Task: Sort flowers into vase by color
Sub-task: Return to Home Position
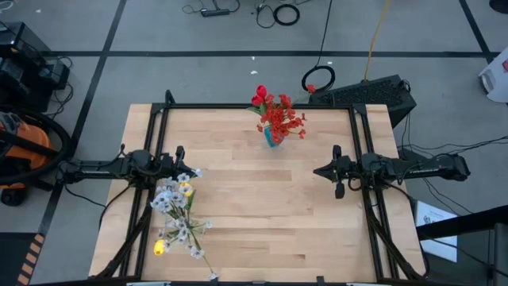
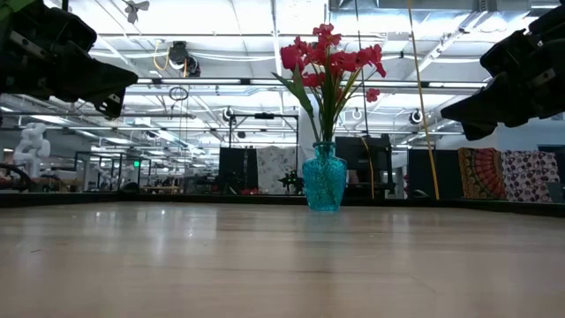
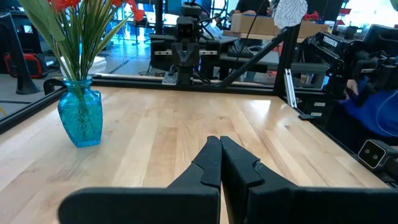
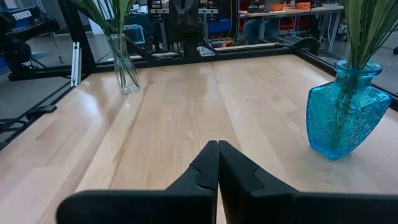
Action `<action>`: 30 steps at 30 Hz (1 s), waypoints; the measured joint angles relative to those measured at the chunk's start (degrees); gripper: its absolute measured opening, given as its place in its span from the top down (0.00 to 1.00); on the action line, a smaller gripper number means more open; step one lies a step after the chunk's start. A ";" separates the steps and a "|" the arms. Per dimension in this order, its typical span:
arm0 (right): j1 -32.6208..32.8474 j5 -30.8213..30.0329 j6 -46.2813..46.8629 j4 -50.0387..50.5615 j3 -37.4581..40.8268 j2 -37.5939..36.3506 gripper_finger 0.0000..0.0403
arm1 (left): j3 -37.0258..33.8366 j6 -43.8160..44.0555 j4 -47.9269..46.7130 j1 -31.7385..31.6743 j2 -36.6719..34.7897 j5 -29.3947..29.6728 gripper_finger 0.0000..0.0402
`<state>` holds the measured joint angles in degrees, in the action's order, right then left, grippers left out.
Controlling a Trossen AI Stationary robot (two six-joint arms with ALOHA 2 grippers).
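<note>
A teal-blue vase (image 1: 273,138) stands on its base near the middle of the table's far edge. It holds red flowers (image 1: 278,115) on green stems, also shown in the low view (image 2: 328,55). A clear glass vase (image 4: 124,70) stands by the table's left side, its white-grey and yellow flowers (image 1: 178,213) spreading toward the near-left corner. My left gripper (image 3: 215,140) is shut and hovers at the left side, beside those flowers. My right gripper (image 4: 215,144) is shut and hovers at the right side, pointing across the table. Neither gripper touches anything.
Bare wooden tabletop (image 1: 262,214) lies between the two arms and toward the near edge. A black frame (image 1: 254,106) runs along the far edge and both sides. An orange vacuum (image 1: 20,143) and cables lie on the floor beyond the table.
</note>
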<state>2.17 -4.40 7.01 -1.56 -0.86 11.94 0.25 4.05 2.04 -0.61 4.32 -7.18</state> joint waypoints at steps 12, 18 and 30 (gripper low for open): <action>0.00 -0.02 0.00 -0.02 0.00 0.00 1.00 | 0.00 0.00 0.01 -0.02 0.02 0.00 1.00; 0.01 -0.02 0.00 -0.02 0.00 0.00 1.00 | 0.00 0.00 0.01 0.00 0.02 0.00 1.00; 0.01 -0.04 0.01 -0.02 0.00 0.00 1.00 | 0.00 0.00 0.02 -0.01 0.02 0.00 1.00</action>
<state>2.19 -4.44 7.01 -1.58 -0.86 11.94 0.25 4.05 2.06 -0.62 4.34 -7.18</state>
